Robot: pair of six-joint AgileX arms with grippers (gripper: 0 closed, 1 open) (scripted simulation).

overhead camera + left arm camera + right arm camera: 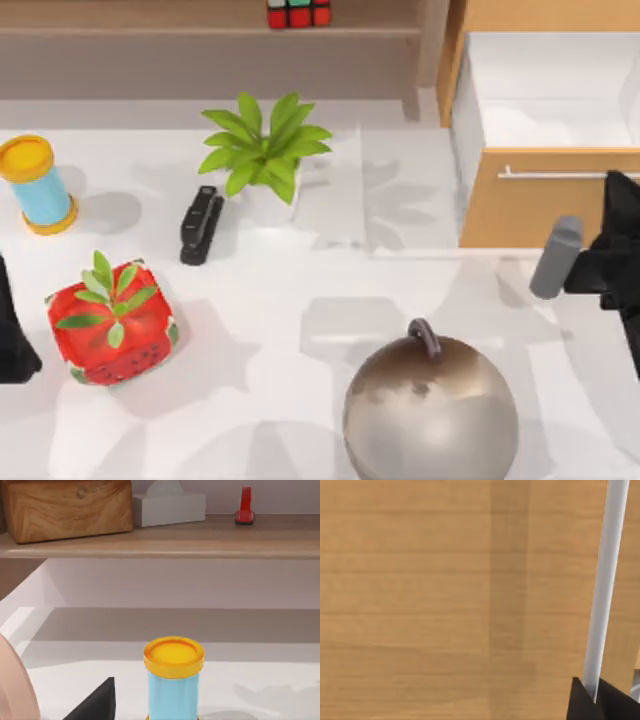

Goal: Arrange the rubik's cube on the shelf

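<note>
shelf (200, 32): I see matt light wood grain
drawer front (445, 600): smooth orange-brown wood, handle (604, 590) looks like satin metal
ball (430, 410): brushed metallic sheen
surface (300, 300): glossy white, I see reflections

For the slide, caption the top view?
Rubik's cube sits on the shelf; the left arm is parked at the table's edge, the right gripper is at the open drawer.

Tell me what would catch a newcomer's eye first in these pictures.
Probably the big metallic sphere at the table's front edge, right of centre, and the red strawberry-patterned cube topped with leaves near the front left. Behind them a green potted plant stands mid-table with a black stapler to its left. The rubik's cube already sits on the shelf at the back, and the right gripper is by the open drawer.
</note>
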